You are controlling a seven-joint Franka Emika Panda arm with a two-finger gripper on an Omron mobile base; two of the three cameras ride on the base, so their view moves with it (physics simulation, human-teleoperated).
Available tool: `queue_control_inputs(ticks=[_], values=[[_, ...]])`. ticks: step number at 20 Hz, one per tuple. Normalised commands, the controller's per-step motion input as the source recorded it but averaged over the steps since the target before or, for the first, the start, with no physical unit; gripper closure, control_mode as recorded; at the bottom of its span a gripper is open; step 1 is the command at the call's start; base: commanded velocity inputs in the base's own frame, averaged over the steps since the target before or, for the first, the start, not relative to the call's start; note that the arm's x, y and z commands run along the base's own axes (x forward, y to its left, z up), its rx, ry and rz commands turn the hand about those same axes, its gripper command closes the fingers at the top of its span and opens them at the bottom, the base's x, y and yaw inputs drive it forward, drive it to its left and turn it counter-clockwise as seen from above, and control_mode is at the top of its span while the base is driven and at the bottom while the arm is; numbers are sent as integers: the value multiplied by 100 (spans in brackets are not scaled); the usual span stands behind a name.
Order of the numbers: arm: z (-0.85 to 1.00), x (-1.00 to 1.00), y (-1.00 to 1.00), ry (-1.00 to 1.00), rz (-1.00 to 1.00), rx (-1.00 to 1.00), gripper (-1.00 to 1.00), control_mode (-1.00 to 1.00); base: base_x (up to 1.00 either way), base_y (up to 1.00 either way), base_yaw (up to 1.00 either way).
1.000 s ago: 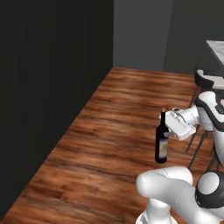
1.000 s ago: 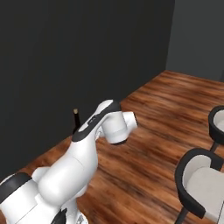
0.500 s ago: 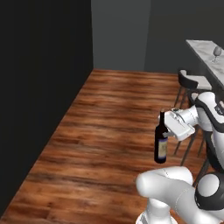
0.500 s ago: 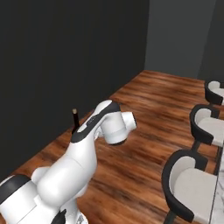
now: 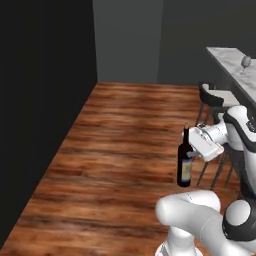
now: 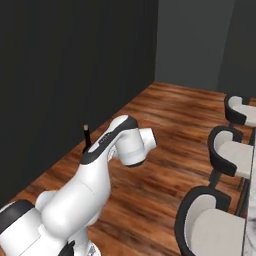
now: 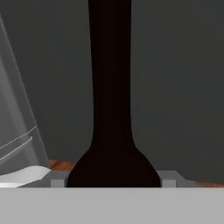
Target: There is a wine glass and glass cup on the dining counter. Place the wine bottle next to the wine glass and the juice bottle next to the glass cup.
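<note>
Wine bottle label, wine glass: left base view.

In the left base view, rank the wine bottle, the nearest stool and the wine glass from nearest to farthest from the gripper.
1. The wine bottle: held upright in the gripper, off the floor.
2. The nearest stool: behind the hand, beside the dining counter.
3. The wine glass: standing on that counter, far at the upper right.

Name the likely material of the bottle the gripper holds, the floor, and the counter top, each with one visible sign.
Wine bottle: probably dark glass, glossy near-black with a pale label. Floor: looks like polished wood, reddish-brown planks with grain. Dining counter: seemingly marble, white with grey veins.
</note>
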Motion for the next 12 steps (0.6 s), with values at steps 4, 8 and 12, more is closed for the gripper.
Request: queue_control_inputs(ticks=[4, 8, 12], values=[[0, 0, 0, 0, 0, 0, 100, 100, 83, -11, -6], [0, 0, 0, 0, 0, 0, 100, 100, 84, -11, -6], [0, 0, 0, 0, 0, 0, 100, 100, 83, -11, -6]])
